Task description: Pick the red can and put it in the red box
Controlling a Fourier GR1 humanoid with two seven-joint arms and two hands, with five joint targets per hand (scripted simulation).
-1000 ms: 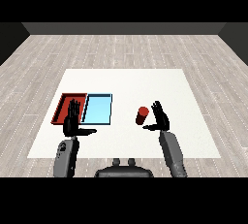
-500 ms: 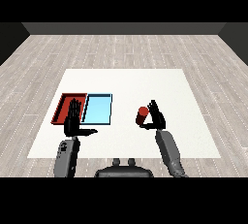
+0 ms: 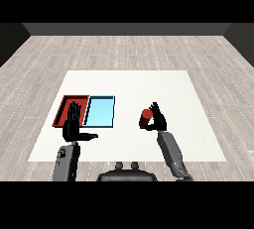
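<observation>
Head view: red can (image 3: 146, 117) upright, just left of right hand (image 3: 158, 119), fingers straight beside it, not curled round. Left hand (image 3: 73, 126) spread, far off over red tray (image 3: 63, 110).

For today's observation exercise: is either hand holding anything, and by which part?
The right hand is against the side of the upright red can, but whether its fingers have closed round it cannot be told. The left hand is open and holds nothing.

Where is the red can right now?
In the head view, the red can stands on the white table, right of the light blue tray, right beside the robot's right hand.
</observation>
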